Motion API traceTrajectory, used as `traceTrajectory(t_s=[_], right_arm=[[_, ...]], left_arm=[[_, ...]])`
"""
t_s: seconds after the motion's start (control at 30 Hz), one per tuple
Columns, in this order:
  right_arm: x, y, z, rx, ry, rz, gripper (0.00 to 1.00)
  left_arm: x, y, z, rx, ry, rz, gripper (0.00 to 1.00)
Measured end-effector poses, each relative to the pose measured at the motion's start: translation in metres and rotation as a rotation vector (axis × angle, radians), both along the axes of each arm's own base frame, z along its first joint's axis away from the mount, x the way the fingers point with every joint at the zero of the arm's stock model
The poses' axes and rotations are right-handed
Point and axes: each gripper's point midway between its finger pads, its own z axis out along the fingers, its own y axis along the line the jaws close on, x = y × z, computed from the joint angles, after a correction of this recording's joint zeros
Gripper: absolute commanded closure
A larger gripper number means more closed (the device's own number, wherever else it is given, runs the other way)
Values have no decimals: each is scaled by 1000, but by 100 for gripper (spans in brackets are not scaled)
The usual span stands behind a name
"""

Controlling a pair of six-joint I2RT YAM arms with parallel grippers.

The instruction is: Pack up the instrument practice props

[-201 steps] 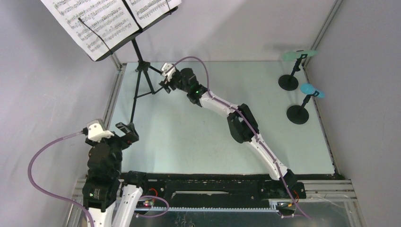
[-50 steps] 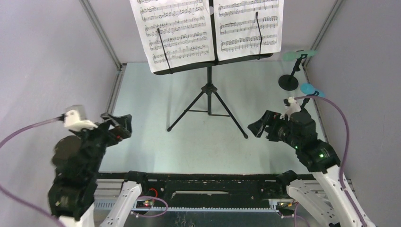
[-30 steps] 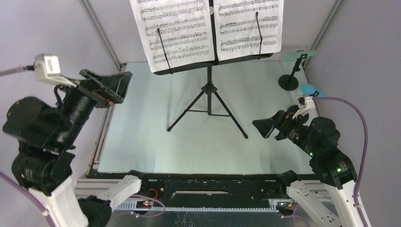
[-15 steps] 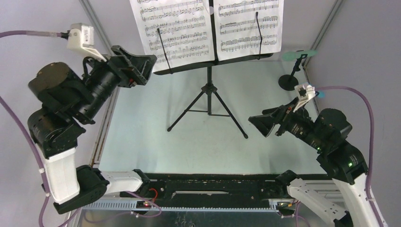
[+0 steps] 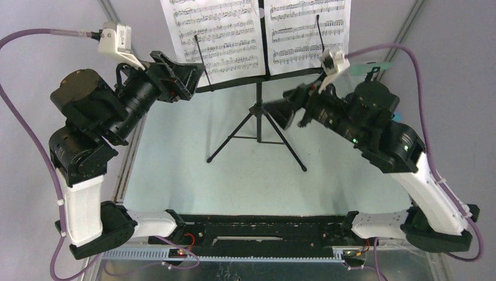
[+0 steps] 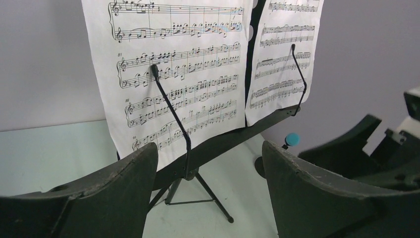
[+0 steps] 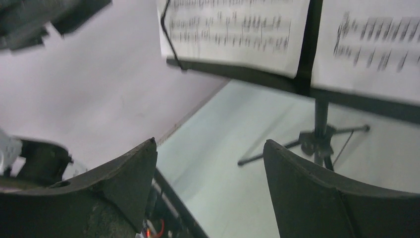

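Observation:
The black tripod music rack (image 5: 258, 125) stands mid-table, with two white sheet-music pages (image 5: 213, 36) (image 5: 305, 28) on its desk under thin wire holders. My left gripper (image 5: 190, 74) is raised and open beside the lower left corner of the left page, holding nothing. In its wrist view the left gripper (image 6: 208, 148) frames the desk ledge (image 6: 233, 144) and the left page (image 6: 173, 74). My right gripper (image 5: 285, 105), also open and empty, hovers in front of the rack's right side. The mint-green microphone (image 5: 368, 68) peeks out behind the right arm. A blue microphone (image 6: 292, 139) shows under the ledge. The mic holders are partly hidden.
Grey walls close the table in on the left, back and right. The tripod legs (image 5: 234, 140) spread over the pale green tabletop (image 5: 193, 175). The right wrist view is blurred and shows the rack's shaft (image 7: 321, 116) and the pages (image 7: 233, 29).
The right arm has swung up and to the left, from low on the right side to just in front of the rack. The left gripper has edged right toward the left page.

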Motion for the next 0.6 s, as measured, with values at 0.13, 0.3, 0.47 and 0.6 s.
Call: traceTrajectory(t_s=[0.13,0.3,0.47,0.6], right_arm=[[27,13,32,51,-25,-52,24],[63,16,57,137,-8,-65,29],[99,20,61,195,50,-24,29],[111,32,58,197,77,31,29]], left_arm=[[2,-2,-1,0,-1,0,18],[9,-8,-8,15,15,0,18],[15,-14,-18,34,38,0,19],[18,-17,-27,49,57,0,19]])
